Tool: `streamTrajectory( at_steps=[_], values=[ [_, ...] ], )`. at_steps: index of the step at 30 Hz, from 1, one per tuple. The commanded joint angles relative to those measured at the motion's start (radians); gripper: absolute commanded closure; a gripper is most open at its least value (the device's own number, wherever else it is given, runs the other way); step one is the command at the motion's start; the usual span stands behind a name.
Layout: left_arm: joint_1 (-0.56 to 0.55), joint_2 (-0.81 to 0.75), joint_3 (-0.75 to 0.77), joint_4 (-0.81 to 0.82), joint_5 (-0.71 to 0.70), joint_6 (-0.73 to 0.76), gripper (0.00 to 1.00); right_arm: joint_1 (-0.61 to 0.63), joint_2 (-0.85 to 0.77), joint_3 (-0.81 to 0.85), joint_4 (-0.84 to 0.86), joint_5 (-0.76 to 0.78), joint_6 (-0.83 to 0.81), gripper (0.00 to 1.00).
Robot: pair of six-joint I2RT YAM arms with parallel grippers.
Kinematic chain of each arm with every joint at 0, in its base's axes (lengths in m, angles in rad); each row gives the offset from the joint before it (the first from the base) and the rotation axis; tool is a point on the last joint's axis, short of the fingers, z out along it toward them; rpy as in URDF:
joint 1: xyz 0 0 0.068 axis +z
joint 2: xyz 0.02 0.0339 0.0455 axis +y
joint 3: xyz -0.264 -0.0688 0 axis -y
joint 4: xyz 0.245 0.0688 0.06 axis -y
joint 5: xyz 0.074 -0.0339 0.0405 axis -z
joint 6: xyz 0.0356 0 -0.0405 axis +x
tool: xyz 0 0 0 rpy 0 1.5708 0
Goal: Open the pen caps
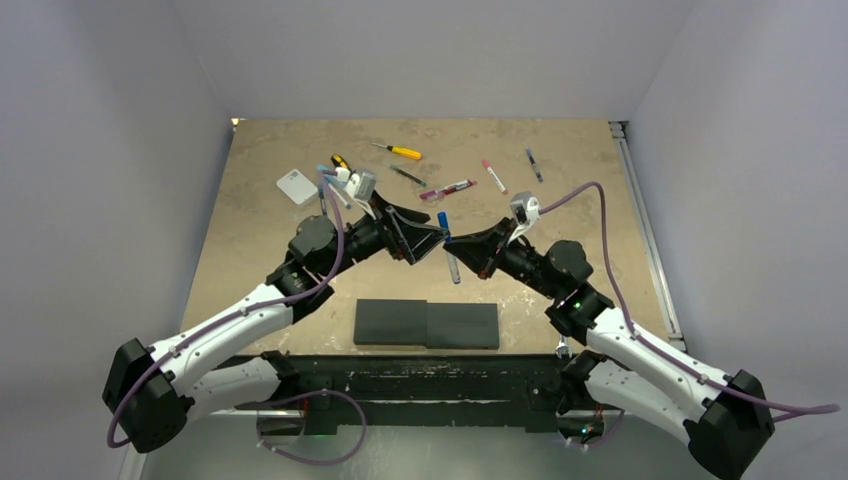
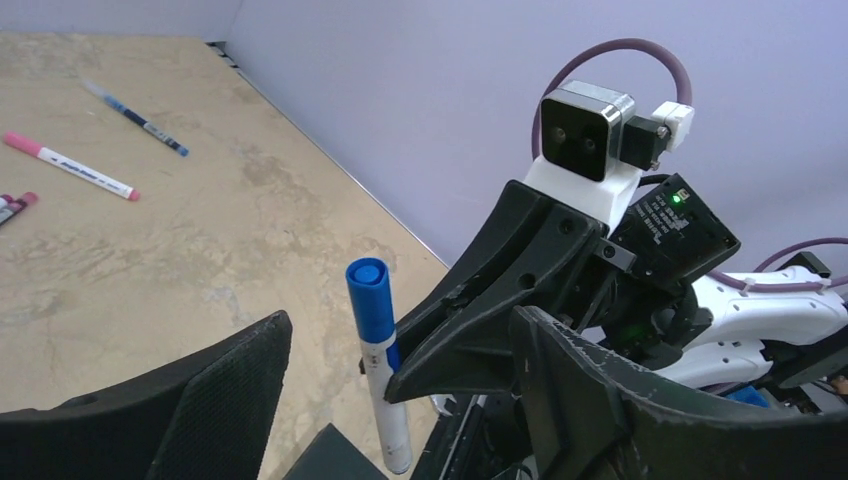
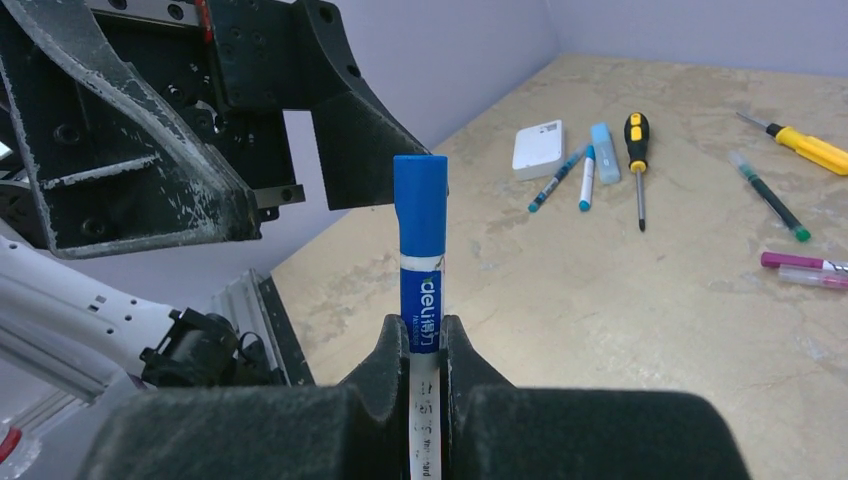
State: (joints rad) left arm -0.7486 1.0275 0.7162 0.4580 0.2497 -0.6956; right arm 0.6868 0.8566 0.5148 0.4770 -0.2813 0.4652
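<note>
A tan, mottled bench (image 1: pixel 590 215) is carrying everything. A yellow-handled screwdriver (image 1: pixel 398 151) is lying near the far edge, its shaft pointing left. A black-and-yellow-handled screwdriver (image 3: pixel 637 150) is lying near a small white box (image 1: pixel 297 186), possibly a charger or case. A dark grey rectangular slab (image 1: pixel 427 324) is sitting flat by the near edge. A metal rail (image 1: pixel 645 235) is running along the bench's right side.
</note>
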Motion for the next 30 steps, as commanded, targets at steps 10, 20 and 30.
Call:
streamTrajectory(
  at_steps=[10, 20, 30],
  values=[
    [0.002, 0.082, 0.092, 0.045, 0.091, 0.005, 0.51, 0.003, 0.024, 0.049, 0.034, -0.037, -0.012, 1.00],
    [0.001, 0.097, 0.087, 0.048, 0.096, 0.009, 0.68, 0.005, 0.024, 0.046, 0.031, -0.047, -0.013, 1.00],
    [0.001, 0.115, 0.089, 0.052, 0.114, 0.016, 1.00, 0.005, 0.002, 0.042, 0.001, -0.034, -0.030, 1.00]
  ],
)
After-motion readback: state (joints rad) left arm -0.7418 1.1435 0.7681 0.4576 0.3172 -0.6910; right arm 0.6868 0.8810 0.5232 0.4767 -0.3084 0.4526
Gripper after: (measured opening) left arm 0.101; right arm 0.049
